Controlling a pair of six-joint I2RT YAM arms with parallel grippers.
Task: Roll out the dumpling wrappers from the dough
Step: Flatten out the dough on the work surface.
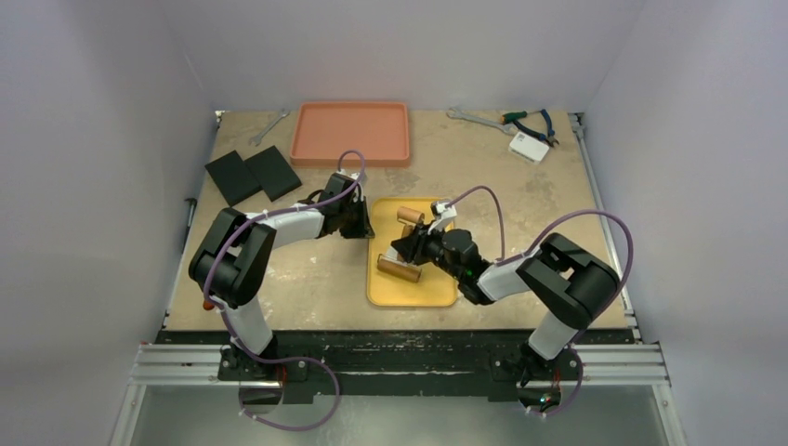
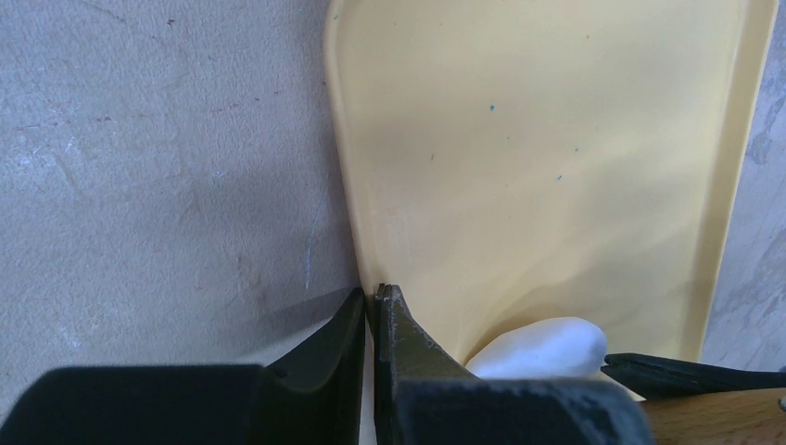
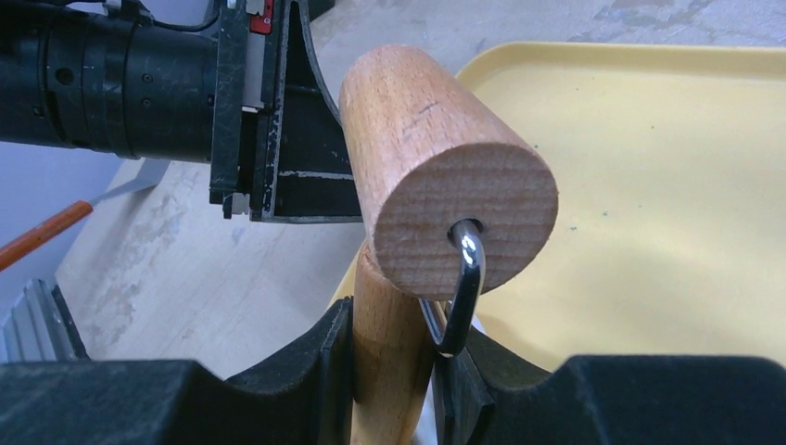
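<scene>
On the yellow tray (image 2: 556,139), the oblong dough (image 2: 542,348) lies crosswise.

A yellow tray (image 1: 437,293) lies on the table (image 1: 558,186) beneath the right jaws. Beyond the left jaws sits an orange tray (image 1: 350,133).

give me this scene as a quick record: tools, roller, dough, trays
yellow tray: mid table, between the arms
roller: wooden, on a wire frame, over the yellow tray
left tool: shut on the yellow tray's left rim
right tool: shut on the roller's handle
white dough lump: on the yellow tray, just beside the left tool, still thick
orange tray: far side of the table
</scene>
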